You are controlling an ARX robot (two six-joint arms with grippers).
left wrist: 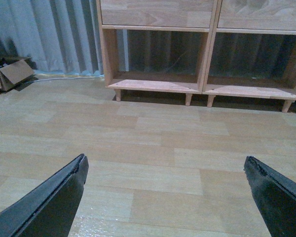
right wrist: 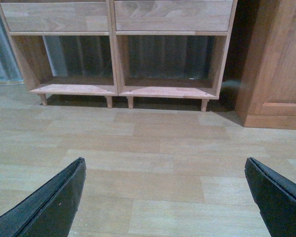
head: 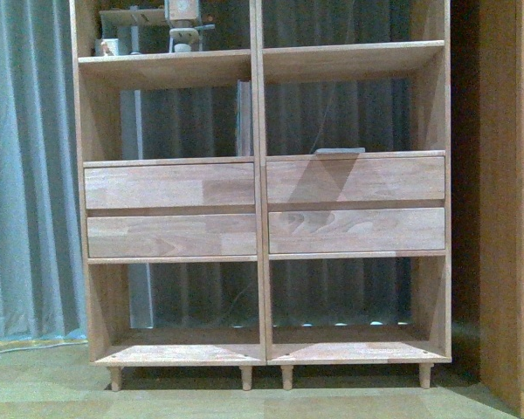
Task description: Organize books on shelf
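Observation:
The light-wood shelf (head: 260,209) fills the front view, with four drawer fronts and peg legs. A thin pale book (head: 243,118) stands upright against the middle divider in the left compartment above the drawers. A flat greyish thing (head: 339,151), perhaps a lying book, shows only its edge above the right drawers. No teal cover shows. Neither gripper shows in the front view. My left gripper (left wrist: 164,160) is open and empty above the floor, facing the shelf's bottom compartments (left wrist: 202,59). My right gripper (right wrist: 164,162) is open and empty, also well short of the shelf (right wrist: 113,59).
A grey curtain (head: 26,175) hangs behind and left of the shelf. A wooden cabinet (right wrist: 276,59) stands close on its right. Cardboard boxes (left wrist: 12,74) lie on the floor at the left. A cup (head: 107,46) and a white object (head: 182,26) sit on the upper left shelf.

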